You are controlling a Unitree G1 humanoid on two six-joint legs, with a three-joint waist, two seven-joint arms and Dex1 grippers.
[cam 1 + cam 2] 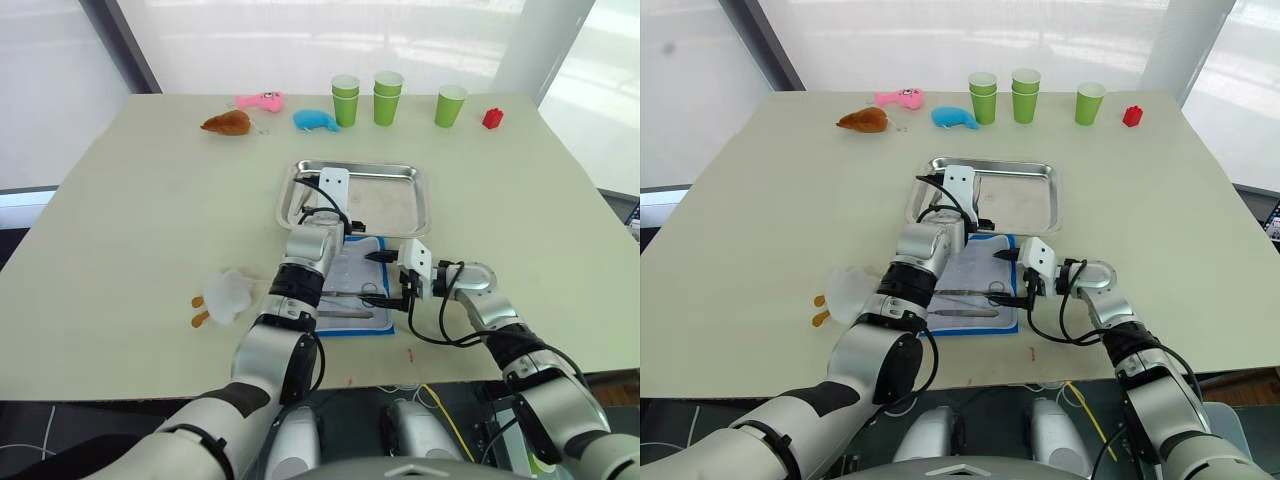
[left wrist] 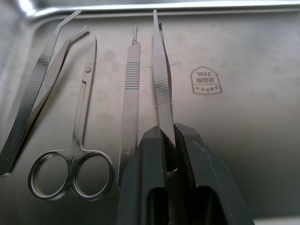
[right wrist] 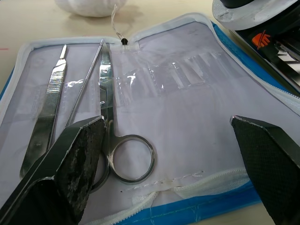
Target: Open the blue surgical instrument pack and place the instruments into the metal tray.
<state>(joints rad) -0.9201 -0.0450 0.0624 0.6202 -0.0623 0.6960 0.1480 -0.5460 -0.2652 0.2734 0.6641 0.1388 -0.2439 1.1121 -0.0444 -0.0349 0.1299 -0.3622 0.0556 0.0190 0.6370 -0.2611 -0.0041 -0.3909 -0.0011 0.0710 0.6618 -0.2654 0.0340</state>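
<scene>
Instruments: slim, stiff, slippery steel. Left tool (image 2: pixel 169 140) pinching tweezers (image 2: pixel 161 75) over tray (image 1: pixel 405 205); right tool (image 3: pixel 168 154) spreading wide above scissors (image 3: pixel 112 136) in pack (image 3: pixel 187 103); gripping shanks looking best.

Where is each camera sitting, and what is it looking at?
Left eye: on the head, looking down at the table; both arms show.
Right eye: beside it, same scene, sharing the tray and open pack.
Left wrist: on the left arm, looking into the tray; its claw is shut on tweezers, beside scissors.
Right wrist: on the right arm, looking at the pack; its open claw frames scissors.
</scene>
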